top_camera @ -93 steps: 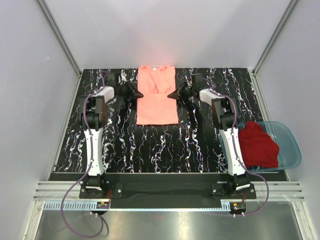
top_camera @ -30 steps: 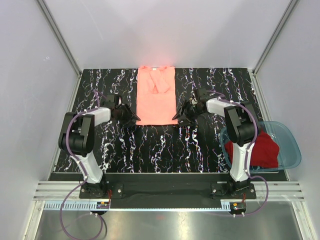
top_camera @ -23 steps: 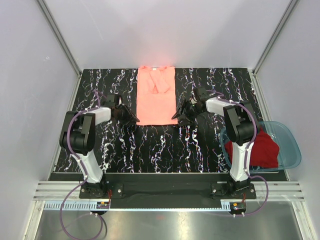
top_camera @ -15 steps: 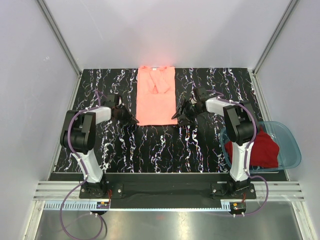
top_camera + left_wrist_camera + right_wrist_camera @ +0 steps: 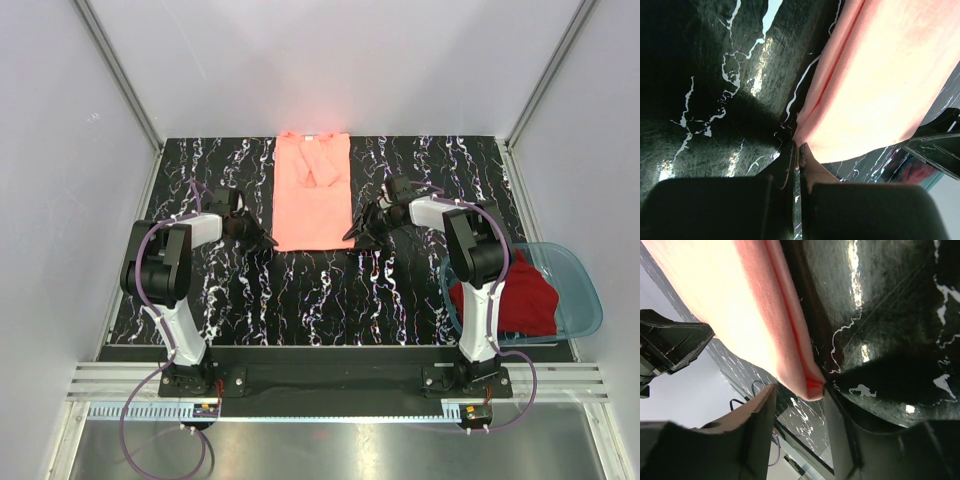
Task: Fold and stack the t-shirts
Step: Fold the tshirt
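Note:
The salmon-pink t-shirt (image 5: 313, 190) lies folded into a long strip on the black marbled table (image 5: 330, 290), neck at the far end. My left gripper (image 5: 268, 240) sits low at its near left corner. In the left wrist view its jaws (image 5: 797, 150) are pressed together with the corner of the pink cloth (image 5: 880, 75) caught at the tips. My right gripper (image 5: 351, 234) is at the near right corner. Its fingers stand open (image 5: 799, 390) on either side of the doubled pink corner (image 5: 755, 305). The dark red t-shirt (image 5: 522, 295) lies bunched in the basin.
A translucent blue basin (image 5: 588, 290) sits at the table's right edge beside the right arm's base. Grey walls close the table in on three sides. Both arms reach forward along the table on either side of the pink strip.
The left jaws have shut on the shirt's near left corner. The right jaws have opened around the near right corner. Earlier both grippers came from the shirt's middle to its near end.

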`<action>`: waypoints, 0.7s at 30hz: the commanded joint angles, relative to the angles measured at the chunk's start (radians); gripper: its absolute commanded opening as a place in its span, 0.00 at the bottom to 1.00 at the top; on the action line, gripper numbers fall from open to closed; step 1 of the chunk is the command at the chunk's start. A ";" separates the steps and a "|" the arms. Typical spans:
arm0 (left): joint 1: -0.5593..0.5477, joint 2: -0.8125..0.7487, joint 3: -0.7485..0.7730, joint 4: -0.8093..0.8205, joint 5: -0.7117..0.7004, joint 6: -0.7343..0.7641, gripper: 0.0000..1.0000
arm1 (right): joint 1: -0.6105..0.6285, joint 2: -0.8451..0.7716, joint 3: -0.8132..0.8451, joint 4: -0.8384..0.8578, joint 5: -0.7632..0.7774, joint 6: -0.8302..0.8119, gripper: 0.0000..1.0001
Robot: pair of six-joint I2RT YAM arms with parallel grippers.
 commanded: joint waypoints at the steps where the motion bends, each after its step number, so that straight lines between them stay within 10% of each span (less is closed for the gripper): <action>1: 0.001 0.042 -0.034 -0.081 -0.090 0.054 0.00 | 0.016 0.067 -0.011 -0.005 0.095 -0.041 0.50; 6: 0.001 0.028 -0.046 -0.086 -0.095 0.071 0.00 | 0.016 0.059 -0.021 0.007 0.108 -0.054 0.38; 12: 0.000 -0.001 -0.061 -0.099 -0.105 0.092 0.00 | 0.014 0.054 -0.008 -0.011 0.121 -0.098 0.00; 21: -0.031 -0.167 -0.150 -0.142 -0.125 0.092 0.00 | 0.037 -0.061 -0.086 -0.098 0.122 -0.202 0.00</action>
